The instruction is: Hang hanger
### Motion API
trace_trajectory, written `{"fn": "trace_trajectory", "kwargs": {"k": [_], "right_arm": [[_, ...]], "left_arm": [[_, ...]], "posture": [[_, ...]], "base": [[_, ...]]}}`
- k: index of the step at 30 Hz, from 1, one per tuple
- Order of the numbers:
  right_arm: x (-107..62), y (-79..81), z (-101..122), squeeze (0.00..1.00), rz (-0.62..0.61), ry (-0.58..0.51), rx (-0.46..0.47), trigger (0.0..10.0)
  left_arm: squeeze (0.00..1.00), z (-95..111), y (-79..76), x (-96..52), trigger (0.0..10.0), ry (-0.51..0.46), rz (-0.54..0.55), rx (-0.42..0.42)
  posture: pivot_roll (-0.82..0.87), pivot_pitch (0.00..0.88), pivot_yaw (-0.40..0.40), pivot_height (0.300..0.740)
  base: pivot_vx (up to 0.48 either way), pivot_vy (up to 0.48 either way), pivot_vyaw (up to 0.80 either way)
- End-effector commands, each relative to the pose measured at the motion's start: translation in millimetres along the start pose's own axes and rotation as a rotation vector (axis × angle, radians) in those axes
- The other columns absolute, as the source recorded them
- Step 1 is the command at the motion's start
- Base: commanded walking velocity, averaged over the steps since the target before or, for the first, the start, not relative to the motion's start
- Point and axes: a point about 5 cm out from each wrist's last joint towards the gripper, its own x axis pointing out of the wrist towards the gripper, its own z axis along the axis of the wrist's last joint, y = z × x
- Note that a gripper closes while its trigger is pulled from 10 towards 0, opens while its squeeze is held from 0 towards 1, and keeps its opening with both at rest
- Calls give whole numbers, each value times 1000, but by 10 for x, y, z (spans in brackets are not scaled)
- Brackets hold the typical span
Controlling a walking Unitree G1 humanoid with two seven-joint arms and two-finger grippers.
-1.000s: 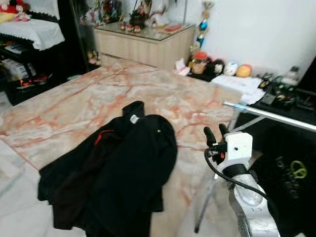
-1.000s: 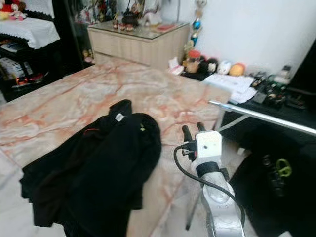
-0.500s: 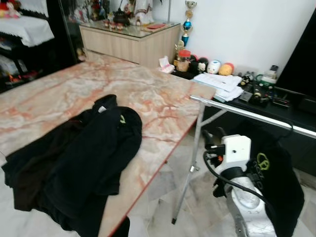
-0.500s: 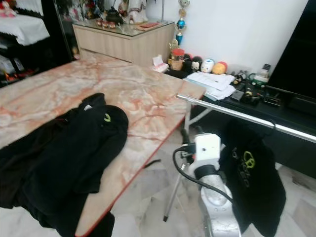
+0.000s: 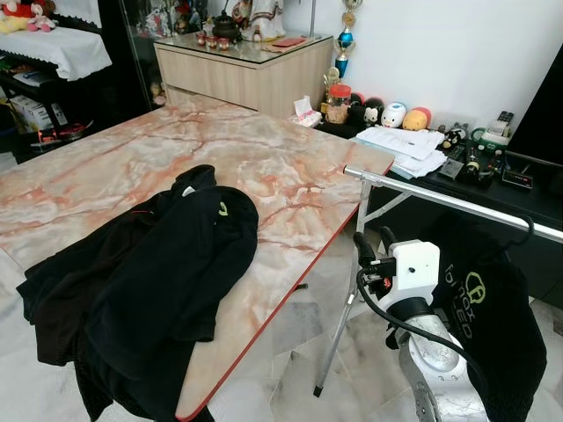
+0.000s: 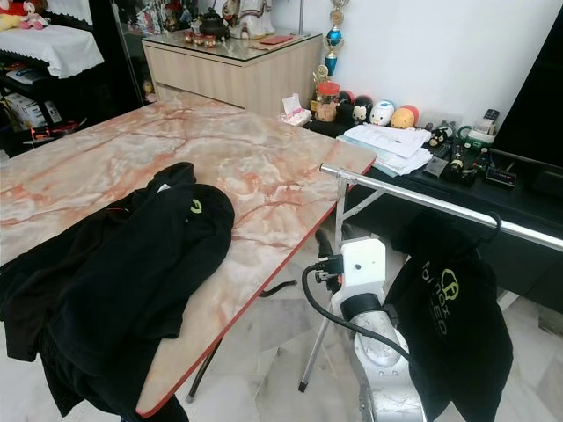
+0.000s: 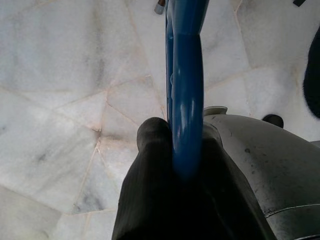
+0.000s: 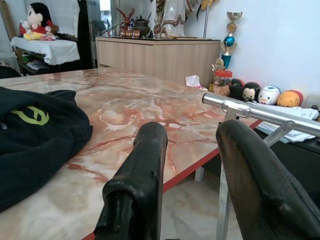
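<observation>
A blue hanger (image 7: 186, 75) runs out from my left gripper (image 7: 175, 170), which is shut on it and hangs low over the marble floor. My right gripper (image 5: 374, 246) is raised in front of me, open, with nothing between its black fingers (image 8: 145, 165). It sits just below and on my side of the silver rack rail (image 5: 457, 204), near the rail's left end. A black T-shirt with a green logo (image 5: 493, 325) hangs from that rail to the right. A heap of black clothes (image 5: 158, 272) lies on the marble table (image 5: 290, 176).
The table's red-edged corner (image 5: 264, 312) and the rack's slanted legs (image 5: 339, 330) stand close to my right arm. A low black shelf with papers and small toys (image 5: 413, 141) runs behind the rail. A wooden sideboard (image 5: 246, 70) stands at the back.
The camera has swung from the table toward the rack, then settled back a little. My right gripper stays raised and open below the rail.
</observation>
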Motion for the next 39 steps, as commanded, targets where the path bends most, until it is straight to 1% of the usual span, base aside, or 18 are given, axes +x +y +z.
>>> {"fn": "trace_trajectory", "kwargs": {"k": [1, 13, 30, 39], "right_arm": [[9, -2, 2, 0, -2, 6, 13, 10000], [9, 31, -16, 0, 4, 8, 24, 10000], [-22, -23, -119, 0, -29, 44, 55, 10000], [-8, -30, -107, 0, -35, 42, 61, 10000]], "left_arm": [[0, -46, 14, -7, 10000, 21, -1, -5], [0, -61, 23, -12, 10000, 22, 1, -3], [0, -50, 35, -11, 10000, 15, 8, -15], [0, -51, 38, -11, 10000, 16, 10, -15]], "posture": [[95, 34, 11, 740], [96, 22, 11, 740], [99, 35, 11, 740], [98, 35, 10, 740]], "base": [[0, 0, 0], [0, 0, 0], [-259, 0, 0], [-278, 0, 0]]}}
